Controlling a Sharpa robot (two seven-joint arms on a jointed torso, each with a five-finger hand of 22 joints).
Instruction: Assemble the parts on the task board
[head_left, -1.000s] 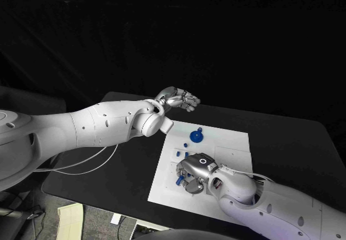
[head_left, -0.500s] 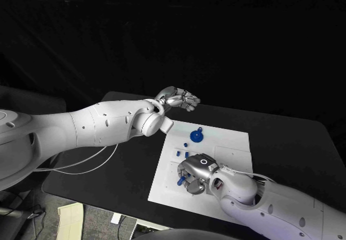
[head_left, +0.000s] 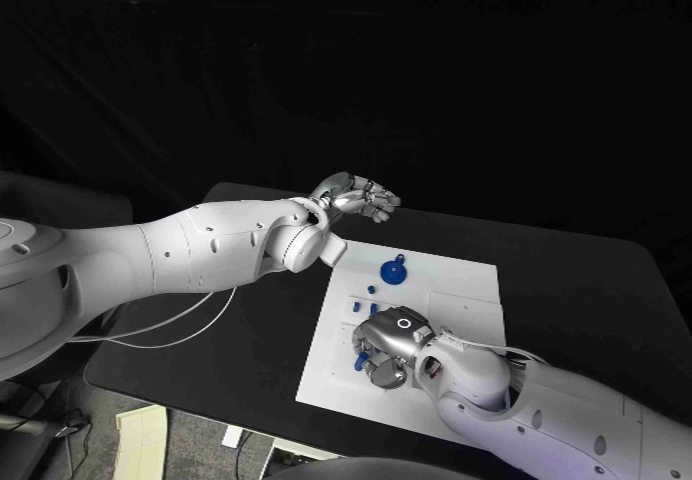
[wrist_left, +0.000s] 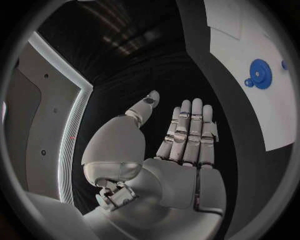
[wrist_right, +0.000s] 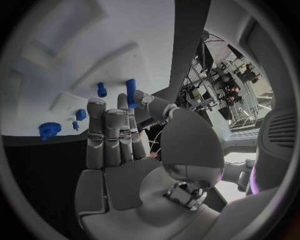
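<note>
The right robot hand (head_left: 387, 350) is low over the near part of the task board (head_left: 462, 275), pinching a small blue part (wrist_right: 131, 92) — ready to set in place. The left robot hand (head_left: 358, 197) waits far off, flat and open. Next — a slow push down.

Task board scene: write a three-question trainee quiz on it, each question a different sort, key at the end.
1. True or false: the left hand rests on the task board.
2. Which hand is over the task board? A) left B) right C) both
3. Fill in: the blue gear lies on the board's ____ end, far from or near to the robot.

Key: 1 false, it is raised beyond the board's far corner, holding nothing. 2 B, the right hand, by a blue peg. 3 far.
</note>
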